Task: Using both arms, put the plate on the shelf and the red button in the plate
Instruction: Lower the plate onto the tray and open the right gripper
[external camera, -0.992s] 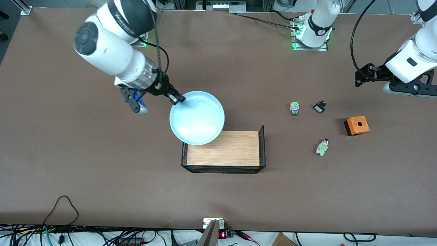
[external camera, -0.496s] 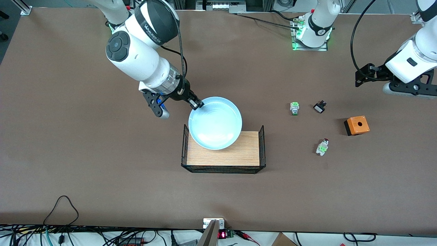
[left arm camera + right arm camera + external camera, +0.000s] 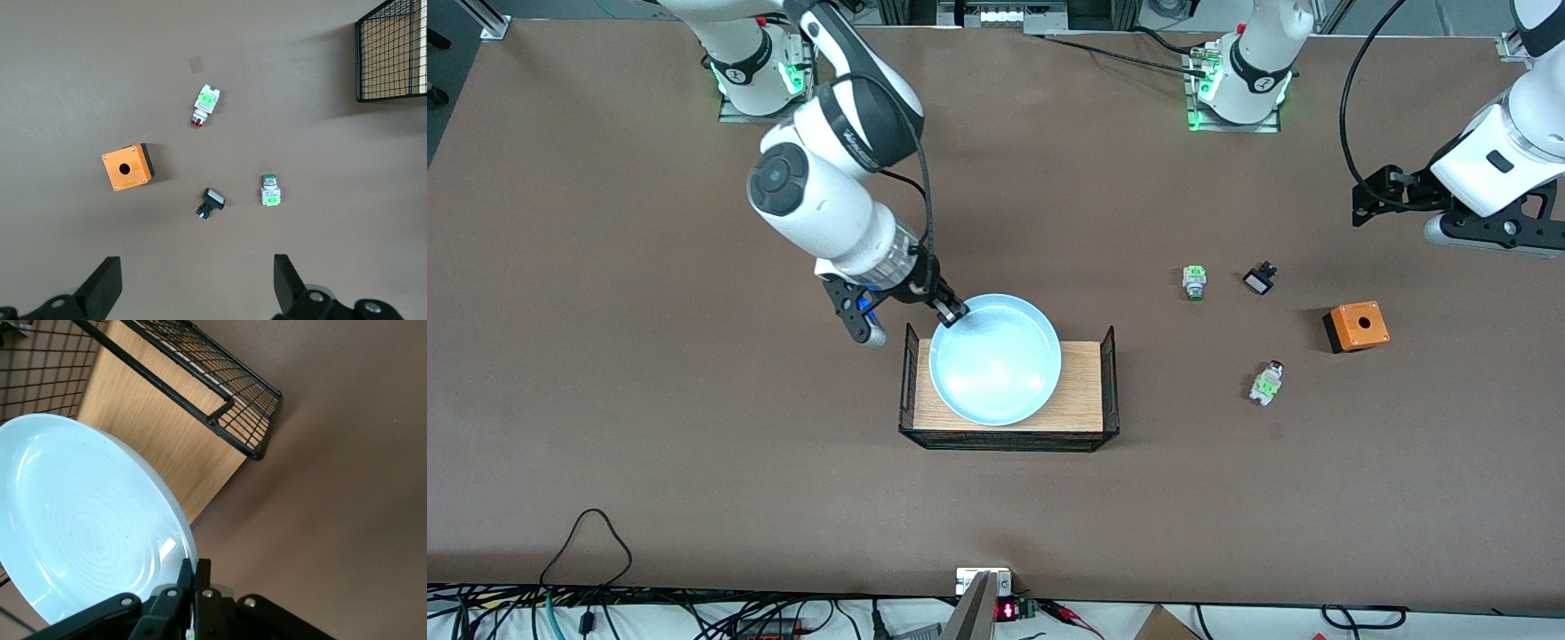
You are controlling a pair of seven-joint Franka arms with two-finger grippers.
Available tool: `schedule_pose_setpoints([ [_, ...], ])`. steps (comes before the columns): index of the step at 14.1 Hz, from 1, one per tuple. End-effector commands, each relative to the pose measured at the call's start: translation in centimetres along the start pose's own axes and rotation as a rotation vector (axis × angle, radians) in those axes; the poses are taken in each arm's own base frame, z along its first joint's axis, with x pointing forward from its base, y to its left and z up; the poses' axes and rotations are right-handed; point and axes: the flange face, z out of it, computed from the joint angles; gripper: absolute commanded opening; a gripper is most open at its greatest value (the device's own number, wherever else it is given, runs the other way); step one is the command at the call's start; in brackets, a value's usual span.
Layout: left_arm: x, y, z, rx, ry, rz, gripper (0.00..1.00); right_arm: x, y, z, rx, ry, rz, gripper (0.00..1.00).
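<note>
The right gripper [image 3: 953, 315] is clamped on the rim of the plate [image 3: 996, 360], holding it over the wooden floor of the wire-sided tray [image 3: 1110, 382]; I can't tell whether the plate touches the wood. This looks like the plate-placing step, near its end: what is left is to settle it flat and let go without tipping it. The left gripper [image 3: 1371, 203] waits with its fingers spread over bare table at the left arm's end. The red button [image 3: 1266, 382] lies on the table, nearer the front camera than the orange box [image 3: 1357, 326]. It is untouched and probably next.
</note>
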Motion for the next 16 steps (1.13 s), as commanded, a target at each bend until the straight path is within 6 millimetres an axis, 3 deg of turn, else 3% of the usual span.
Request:
schedule_pose_setpoints([
  [1,0.3,-0.3,-0.5,-0.011,-0.005,0.000,1.00,0.9,-0.7,0.2,0.014,0.030,0.005,0.00],
  [6,0.3,-0.4,-0.5,-0.011,-0.005,-0.002,1.00,1.1,-0.7,2.3,0.021,0.040,0.007,0.00],
  [9,0.3,-0.4,-0.5,-0.011,-0.005,-0.002,1.00,0.0,-0.4,4.5,-0.007,0.088,-0.055,0.00],
  [16,0.3,-0.4,-0.5,-0.011,-0.005,-0.003,1.00,-0.3,0.0,5.8,-0.029,0.098,-0.070,0.00],
])
